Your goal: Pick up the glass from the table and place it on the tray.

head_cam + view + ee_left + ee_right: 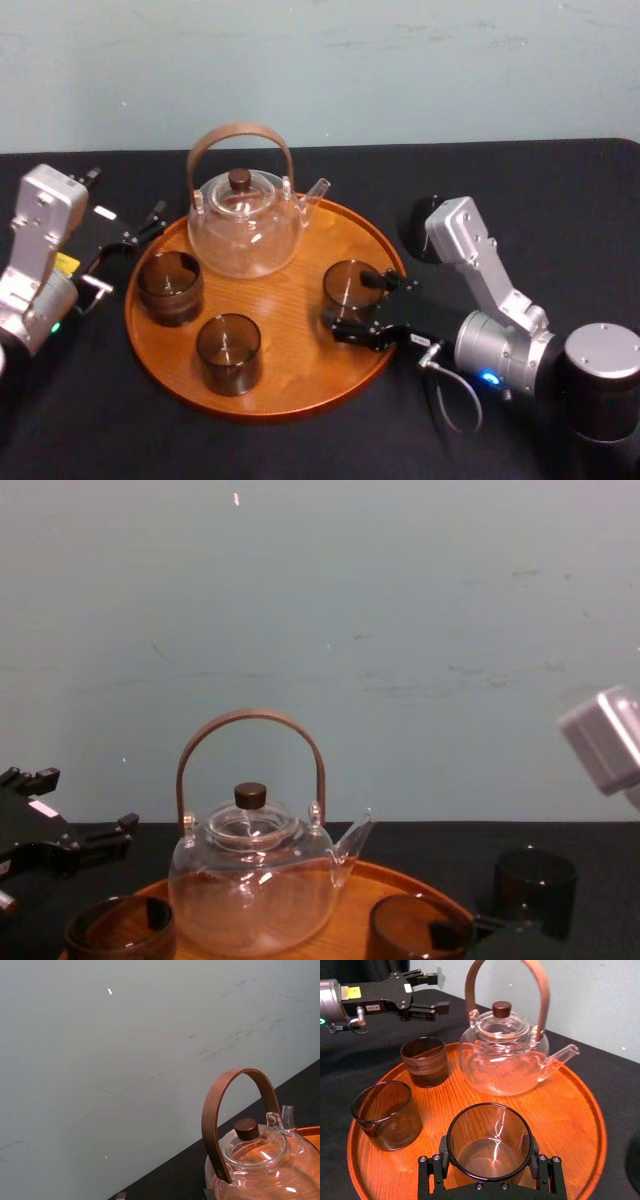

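The glass (pixel 347 282) is held upright, mouth up, just above the right part of the wide tray (pixel 290 380), mid-frame in the head view, below the spout of the teapot (pixel 243 225). The right gripper (pixel 353 302) pinches its sides. The left gripper (pixel 150 222), fingers spread, hangs at the left edge; its yellow sticker (pixel 351 992) is unreadable.

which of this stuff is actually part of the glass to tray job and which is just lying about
In the job:
- glass, held just above the tray
- right gripper, jaws closed around that glass

Lying about:
- teapot on the tray
- left glass and front glass, on the tray
- dark cup on the table behind the right arm
- left gripper, open, parked by the tray's left edge
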Action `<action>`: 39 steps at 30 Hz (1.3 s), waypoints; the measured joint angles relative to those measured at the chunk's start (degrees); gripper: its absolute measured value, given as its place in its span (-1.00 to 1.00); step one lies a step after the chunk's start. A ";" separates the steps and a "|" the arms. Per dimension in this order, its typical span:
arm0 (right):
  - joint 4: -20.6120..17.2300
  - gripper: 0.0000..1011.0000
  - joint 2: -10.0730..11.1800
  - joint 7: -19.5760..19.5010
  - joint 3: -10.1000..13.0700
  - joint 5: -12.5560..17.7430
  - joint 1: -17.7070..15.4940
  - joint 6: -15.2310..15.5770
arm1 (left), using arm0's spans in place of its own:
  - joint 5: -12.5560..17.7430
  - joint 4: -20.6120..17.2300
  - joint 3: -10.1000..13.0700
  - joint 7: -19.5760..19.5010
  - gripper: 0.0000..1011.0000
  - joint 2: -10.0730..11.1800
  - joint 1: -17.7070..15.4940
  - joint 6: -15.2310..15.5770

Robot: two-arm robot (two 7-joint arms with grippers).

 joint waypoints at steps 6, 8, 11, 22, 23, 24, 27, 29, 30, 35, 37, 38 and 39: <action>1.11 0.79 -0.81 0.29 -1.45 -0.34 0.92 -0.02 | 0.00 0.00 0.00 0.00 0.98 0.00 0.00 0.00; 1.29 0.79 -0.98 0.35 -1.78 -0.48 1.10 -0.03 | 0.00 0.00 0.00 0.00 0.98 0.00 0.00 0.00; 1.65 0.79 -1.27 0.43 -2.35 -0.77 1.43 -0.06 | 0.00 0.00 0.00 0.00 0.98 0.00 0.00 0.00; 2.46 0.79 -1.96 0.54 -3.32 -1.24 1.95 -0.09 | 0.00 0.00 0.00 0.00 0.98 0.00 0.00 0.00; 2.46 0.79 -1.97 0.57 -3.36 -1.24 1.95 -0.09 | 0.00 0.00 0.00 0.00 0.98 0.00 0.00 0.00; 2.46 0.79 -1.97 0.59 -3.38 -1.24 1.95 -0.09 | 0.00 0.00 0.00 0.00 0.98 0.00 -0.01 0.00; 2.61 0.79 -2.00 0.71 -3.42 -1.23 1.95 -0.08 | 0.00 0.00 0.00 0.00 0.98 0.00 -0.01 0.00; 2.68 0.79 -2.01 0.78 -3.45 -1.19 1.92 -0.05 | 0.00 0.00 0.00 0.00 0.98 0.00 -0.01 0.00; 2.74 0.79 -2.01 0.81 -3.48 -1.11 1.89 0.01 | 0.00 0.00 0.00 0.00 0.98 0.00 0.00 0.00; 3.01 0.79 -2.03 1.14 -3.69 -0.82 1.91 0.18 | 0.00 0.00 0.00 0.00 0.98 0.00 0.00 0.00; 3.07 0.79 -2.00 1.28 -3.77 -0.79 1.95 0.20 | 0.00 0.00 0.00 0.00 0.98 0.00 -0.01 0.00; 3.11 0.79 -1.97 1.34 -3.82 -0.77 1.98 0.21 | 0.00 0.00 0.00 0.00 0.98 0.00 0.00 0.00; 3.18 0.79 -1.89 1.51 -3.96 -0.74 2.03 0.27 | 0.00 0.00 0.00 0.00 0.98 0.00 0.00 0.00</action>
